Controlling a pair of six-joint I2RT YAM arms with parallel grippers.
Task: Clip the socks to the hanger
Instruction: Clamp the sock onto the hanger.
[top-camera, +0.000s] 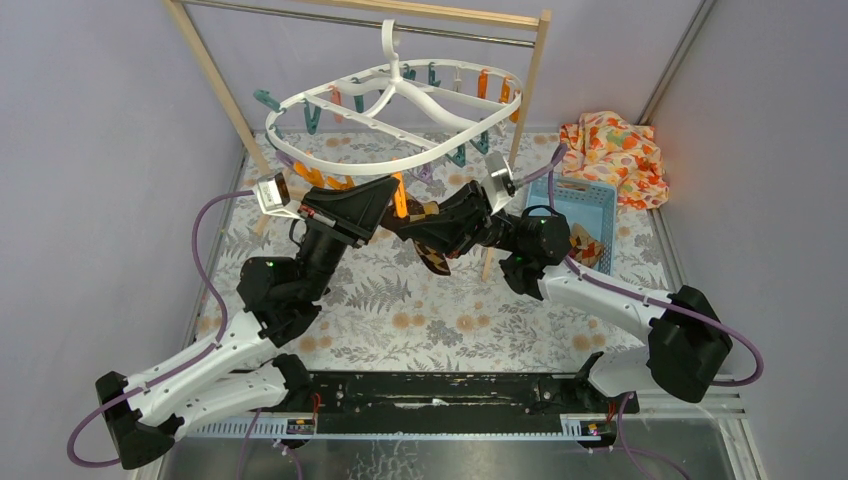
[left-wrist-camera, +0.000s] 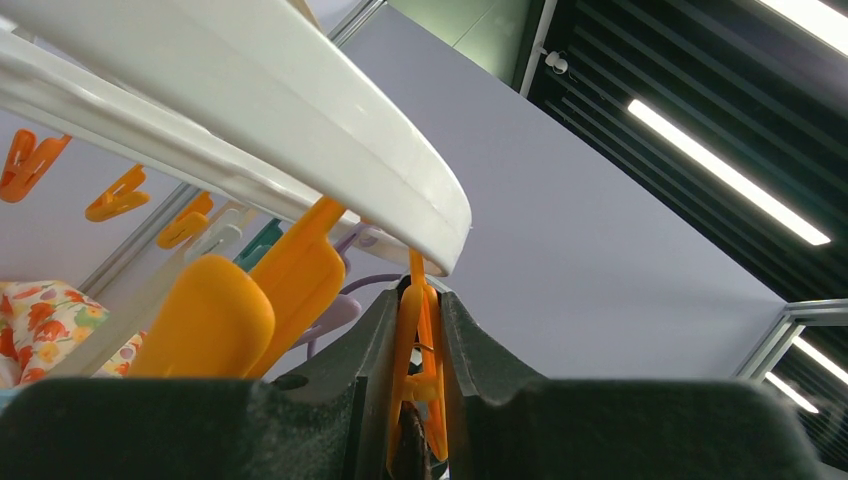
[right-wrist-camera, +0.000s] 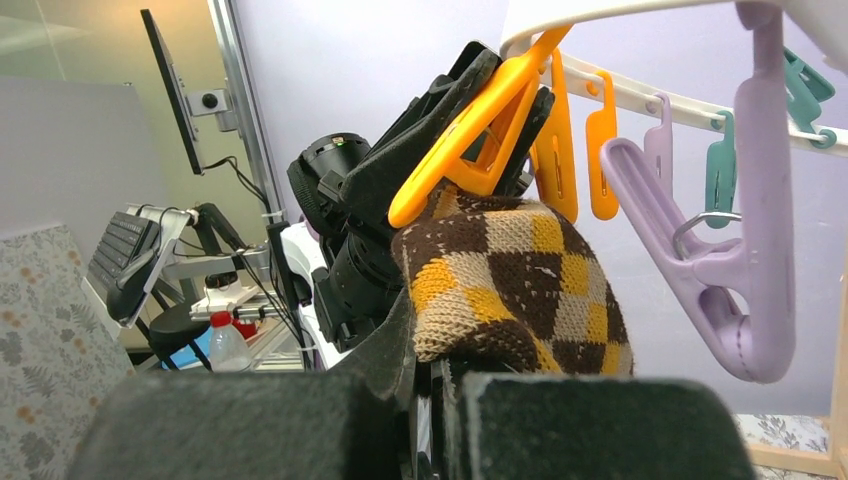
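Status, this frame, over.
Left end effector shut on orange plastic peg. Right end effector shut on brown-and-tan checked sock, at that peg. Lilac peg hangs beside.

Left gripper (left-wrist-camera: 420, 300) has both black fingers (left-wrist-camera: 480, 350) pressed on an orange peg (left-wrist-camera: 422, 340), which hangs straight down from the white hanger (left-wrist-camera: 300, 110) rim right above. Just left of it, two bigger orange pegs (left-wrist-camera: 215, 320) hang close to the lens, with a teal peg (left-wrist-camera: 262, 243) and a pale purple peg (left-wrist-camera: 335, 315) partly hidden behind them. Smaller orange pegs (left-wrist-camera: 30, 165) dangle far left along the rim, floral cloth (left-wrist-camera: 40, 325) sits at the lower left edge, and ceiling light strips (left-wrist-camera: 720, 170) run across the upper right.
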